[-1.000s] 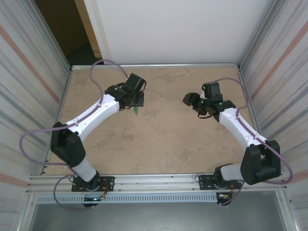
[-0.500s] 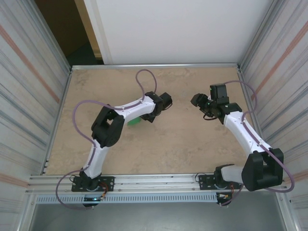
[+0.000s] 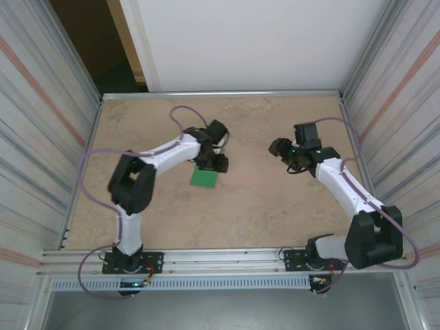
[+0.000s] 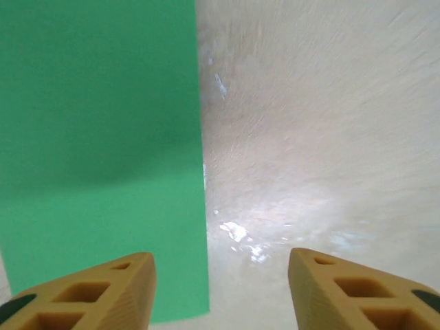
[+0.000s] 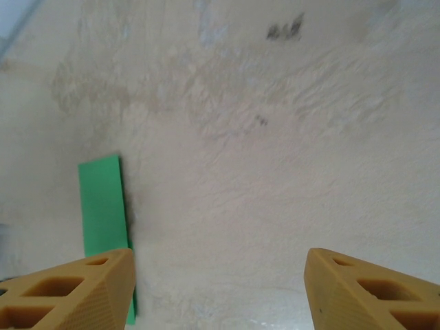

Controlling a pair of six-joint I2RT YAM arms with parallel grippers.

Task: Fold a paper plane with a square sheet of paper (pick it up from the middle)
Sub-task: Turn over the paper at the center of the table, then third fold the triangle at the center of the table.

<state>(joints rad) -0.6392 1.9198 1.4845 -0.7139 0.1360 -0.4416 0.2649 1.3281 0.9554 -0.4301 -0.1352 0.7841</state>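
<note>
Now the paper (image 3: 204,178) lies flat on the table (image 3: 247,213), left of centre. From above it looks more oblong than square, so it may be folded once; I cannot tell for sure. The left gripper (image 4: 220,267) hangs over its right edge, jaws apart and nothing between them. One finger sits above the green and the other above bare table, with the paper's long edge running between. The right gripper (image 5: 220,265) hovers well apart to the right, likewise spread and empty, the paper off to its left. My guess at the risks: a sheet this thin and flat gives fingers no lip, so a pinch from this spot would likely skid it across the table or buckle the edge into a stray crease. Grabbing at the edge instead of the middle would let it droop and twist. And if both arms go in together, they may crowd each other over a small target.
</note>
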